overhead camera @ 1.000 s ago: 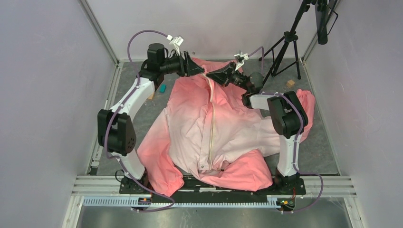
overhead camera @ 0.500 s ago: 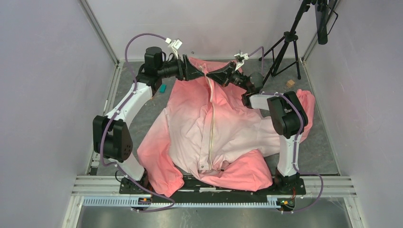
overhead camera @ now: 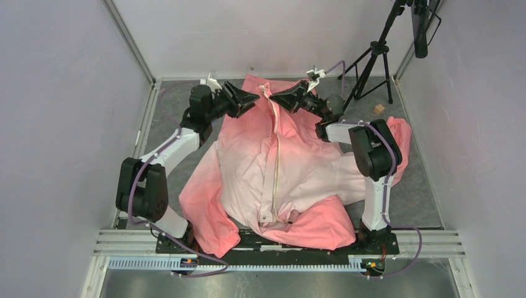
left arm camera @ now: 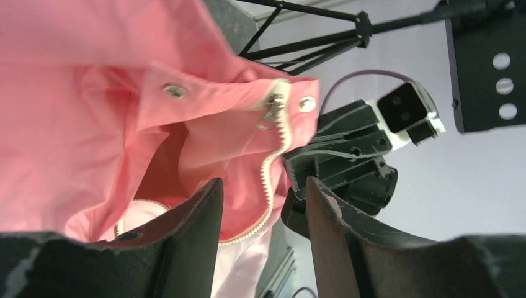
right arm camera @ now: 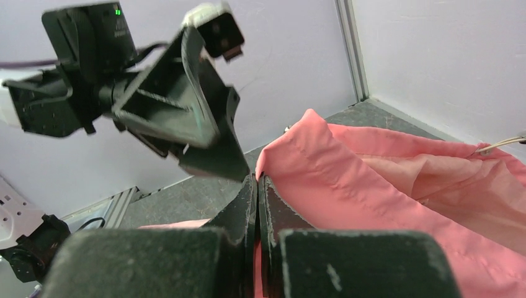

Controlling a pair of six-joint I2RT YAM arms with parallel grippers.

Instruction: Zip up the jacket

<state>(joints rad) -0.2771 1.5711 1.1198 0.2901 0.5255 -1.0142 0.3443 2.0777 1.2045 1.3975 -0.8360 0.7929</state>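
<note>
The salmon pink jacket (overhead camera: 279,167) lies spread on the table, collar at the far end. Its cream zipper strip (overhead camera: 276,167) runs down the front. The metal zipper slider (left arm camera: 271,108) sits near the top of the collar, by a snap button (left arm camera: 306,103). My left gripper (overhead camera: 251,98) is open and empty, just left of the collar; in its wrist view the gripper (left arm camera: 262,183) frames the zipper teeth (left arm camera: 273,167) without touching them. My right gripper (overhead camera: 273,98) is shut on the collar's edge (right arm camera: 291,139), with pink fabric pinched between its fingers (right arm camera: 257,178).
A black tripod (overhead camera: 372,62) stands at the back right, with a small wooden block (overhead camera: 378,108) beside it. Grey walls close in on the left, right and far sides. A metal rail (overhead camera: 279,245) runs along the near edge. The jacket's right sleeve (overhead camera: 400,133) drapes behind the right arm.
My left gripper has drawn back from the collar to the left and a little nearer. The right gripper stays shut on the collar edge. The jacket has barely moved.
</note>
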